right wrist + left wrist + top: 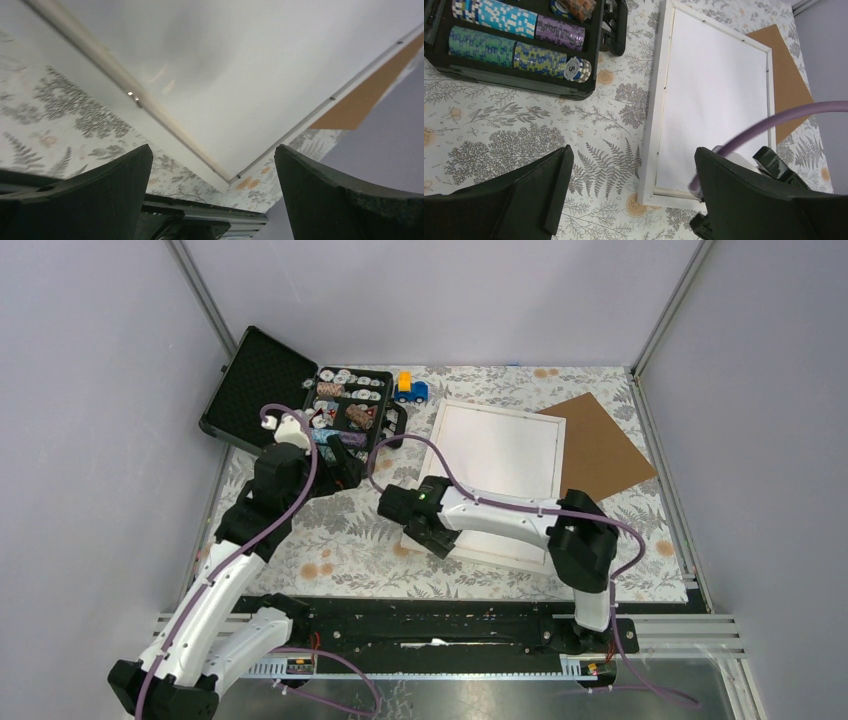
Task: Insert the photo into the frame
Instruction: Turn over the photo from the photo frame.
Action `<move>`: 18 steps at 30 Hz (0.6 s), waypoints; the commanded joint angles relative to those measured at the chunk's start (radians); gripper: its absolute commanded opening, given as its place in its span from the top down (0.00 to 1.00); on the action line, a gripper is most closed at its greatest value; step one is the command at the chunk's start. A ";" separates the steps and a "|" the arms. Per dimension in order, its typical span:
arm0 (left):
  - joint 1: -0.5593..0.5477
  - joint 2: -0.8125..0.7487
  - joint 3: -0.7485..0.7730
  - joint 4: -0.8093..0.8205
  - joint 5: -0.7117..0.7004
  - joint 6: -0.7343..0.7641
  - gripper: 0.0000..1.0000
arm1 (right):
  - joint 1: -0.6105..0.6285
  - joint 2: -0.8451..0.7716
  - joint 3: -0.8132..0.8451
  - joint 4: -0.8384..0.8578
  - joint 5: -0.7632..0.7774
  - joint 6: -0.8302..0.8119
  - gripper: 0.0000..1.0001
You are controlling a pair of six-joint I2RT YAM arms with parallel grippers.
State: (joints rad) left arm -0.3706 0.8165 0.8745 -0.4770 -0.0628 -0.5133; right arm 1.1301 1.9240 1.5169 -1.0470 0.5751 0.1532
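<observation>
Overhead, right pincer (432,538) wide, masking frame (431,452) near-left corner.

- Robot lab test cell.
- Grey panel walls (450,300), aluminium posts (205,300) beyond and beside the left arm (225,580).
- Black mounting rail (480,625) at its base.
- Fern-print cloth (340,540) under it.

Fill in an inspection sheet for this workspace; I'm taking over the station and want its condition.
Surface: fern-patterned cloth, flat.
Job's things: frame lies flat, white sheet filling it, print side unseen.
Clutter: brown board beside frame; open chip case; toy truck.
Grippers: left gripper and right gripper open, holding nothing.
Cables: purple cable arcs above frame.
Surroundings: grey walls.
</observation>
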 commanded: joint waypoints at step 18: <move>-0.205 0.503 -0.076 0.231 0.323 -0.047 0.01 | -0.615 -0.585 -0.537 0.442 -0.449 0.338 0.00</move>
State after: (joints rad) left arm -0.4706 1.2488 0.7929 -0.3252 0.3027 -0.5484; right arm 0.6579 1.4509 1.0836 -0.6918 0.2207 0.3618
